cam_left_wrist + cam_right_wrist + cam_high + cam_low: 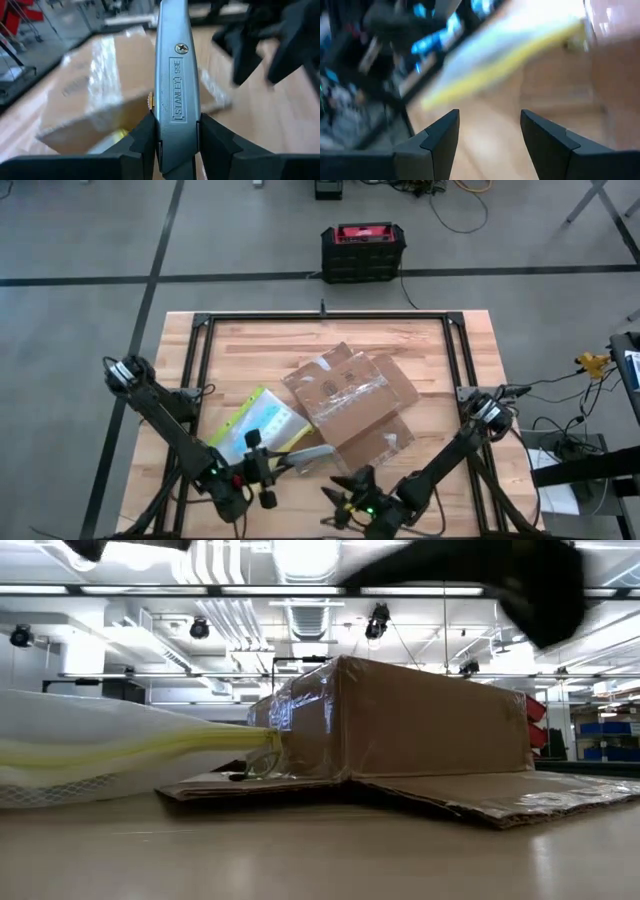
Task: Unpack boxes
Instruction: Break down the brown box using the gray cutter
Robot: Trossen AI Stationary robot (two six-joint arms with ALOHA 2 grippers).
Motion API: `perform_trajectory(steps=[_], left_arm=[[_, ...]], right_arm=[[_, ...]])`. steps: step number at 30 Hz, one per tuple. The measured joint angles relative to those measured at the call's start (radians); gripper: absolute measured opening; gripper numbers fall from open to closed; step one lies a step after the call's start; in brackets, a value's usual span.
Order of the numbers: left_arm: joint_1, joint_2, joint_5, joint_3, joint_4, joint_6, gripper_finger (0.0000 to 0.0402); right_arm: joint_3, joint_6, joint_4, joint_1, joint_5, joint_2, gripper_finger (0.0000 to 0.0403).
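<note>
**Inspector:** High view first. Where is the carton?

**Robot:** My cardboard carton (348,402) lies mid-tabletop (440,350), flaps spread flat, clear tape shining across its top. A clear pouch with yellow-green edge (259,423) lies just beside it, on my left arm's side.

**Inspector:** Left end effector?

**Robot:** My left end effector (175,132) sits at the near edge, pinching a grey Stanley utility knife (174,75) between both fingers. The knife points toward the carton.

**Inspector:** Right end effector?

**Robot:** My right end effector (489,131) hangs near the carton's near flap, fingers spread, nothing between them.

**Inspector:** Beyond the tabletop?

**Robot:** A black-and-red case (363,252) stands on the floor.
</note>
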State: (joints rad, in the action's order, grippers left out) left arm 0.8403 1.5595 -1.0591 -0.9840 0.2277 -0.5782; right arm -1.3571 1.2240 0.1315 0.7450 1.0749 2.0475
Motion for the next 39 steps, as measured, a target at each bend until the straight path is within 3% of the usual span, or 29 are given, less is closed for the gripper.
perform_trajectory(steps=[5,8,14,23,31,39], left_arm=[[0.001,-0.039,-0.047,0.000,-0.004,0.065,0.0098],[0.001,-0.041,-0.060,0.000,-0.006,0.079,0.0098],[-0.005,-0.040,-0.105,0.000,-0.009,0.095,0.0098],[-0.028,-0.040,-0.085,-0.001,-0.086,0.135,0.0098],[-0.027,-0.040,-0.070,-0.001,-0.132,0.177,0.0098],[-0.033,-0.041,-0.084,-0.001,-0.156,0.178,0.0098]], right_arm=[[-0.013,-0.356,0.416,-0.059,0.017,0.014,0.0197],[-0.014,-0.416,0.503,-0.091,-0.019,0.017,0.0204],[-0.025,-0.415,0.516,-0.124,-0.078,0.018,0.0222],[-0.063,-0.489,0.532,-0.169,-0.080,0.018,0.0240],[-0.078,-0.503,0.533,-0.193,-0.074,0.018,0.0213],[-0.078,-0.502,0.537,-0.205,-0.063,0.018,0.0161]])
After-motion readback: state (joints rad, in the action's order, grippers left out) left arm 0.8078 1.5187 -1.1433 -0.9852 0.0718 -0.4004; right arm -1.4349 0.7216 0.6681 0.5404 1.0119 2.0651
